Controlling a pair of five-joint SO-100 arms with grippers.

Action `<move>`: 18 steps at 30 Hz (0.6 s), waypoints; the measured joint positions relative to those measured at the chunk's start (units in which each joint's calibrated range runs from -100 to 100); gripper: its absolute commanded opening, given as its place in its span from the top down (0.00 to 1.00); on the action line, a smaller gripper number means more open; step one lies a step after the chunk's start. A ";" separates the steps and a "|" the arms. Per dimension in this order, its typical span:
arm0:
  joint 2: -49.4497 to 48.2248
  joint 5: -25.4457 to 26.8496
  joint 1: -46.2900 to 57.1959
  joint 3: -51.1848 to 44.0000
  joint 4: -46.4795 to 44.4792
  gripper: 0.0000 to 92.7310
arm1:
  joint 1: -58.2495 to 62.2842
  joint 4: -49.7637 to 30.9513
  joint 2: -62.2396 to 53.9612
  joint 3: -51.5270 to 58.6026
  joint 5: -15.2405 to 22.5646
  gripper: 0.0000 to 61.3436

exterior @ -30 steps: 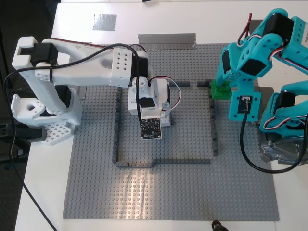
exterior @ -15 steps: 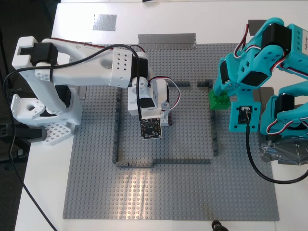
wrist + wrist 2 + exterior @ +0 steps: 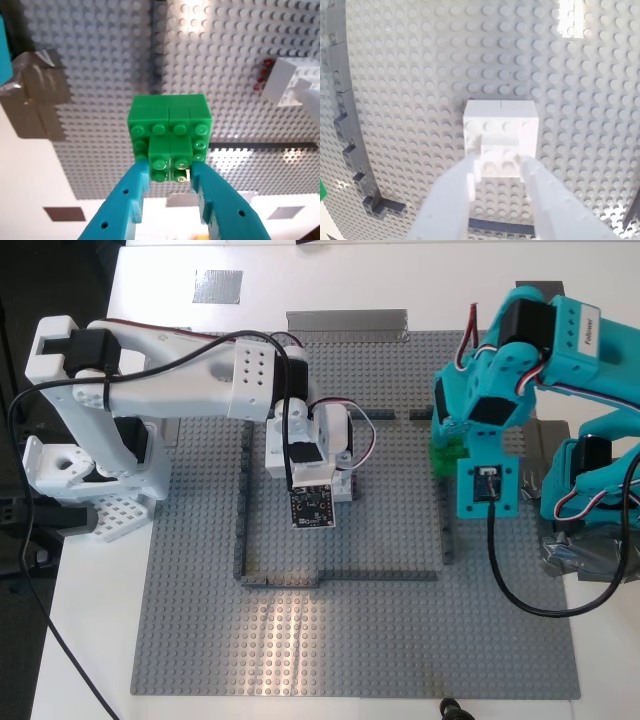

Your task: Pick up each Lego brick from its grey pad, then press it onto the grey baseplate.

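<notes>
— What did my first gripper [image 3: 171, 177] have at that moment?

— Its teal jaws were clamped on the small top block of the green brick [image 3: 170, 131]. In the exterior view that brick [image 3: 446, 452] sat under the teal arm, over the dark grey outline [image 3: 445, 525] at that view's right side of the square, above the grey baseplate [image 3: 300, 640]. Whether it touched the studs, I could not tell.

— And my second gripper [image 3: 497, 167]?

— Its white jaws were closed on the raised block of the white brick [image 3: 501, 131], which was held just over the baseplate [image 3: 420, 75] studs, inside the outline [image 3: 350, 130]. In the exterior view the white arm's wrist covered most of that brick [image 3: 345, 485].

— Further off?

— Red-marked studs [image 3: 261, 75] showed beside the white brick [image 3: 290, 82] in the first wrist view. A silvery grey pad [image 3: 217, 285] lay on the white table [image 3: 150, 300] beyond the baseplate, toward the exterior view's upper left. A crumpled silver patch [image 3: 585, 552] lay under the teal arm at that view's right edge, and a grey tape strip [image 3: 346, 320] ran along the baseplate's far edge.
</notes>
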 measured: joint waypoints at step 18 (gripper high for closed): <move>0.00 0.00 0.00 0.00 -1.39 1.00 | 0.00 -1.13 0.00 -2.13 -0.39 0.94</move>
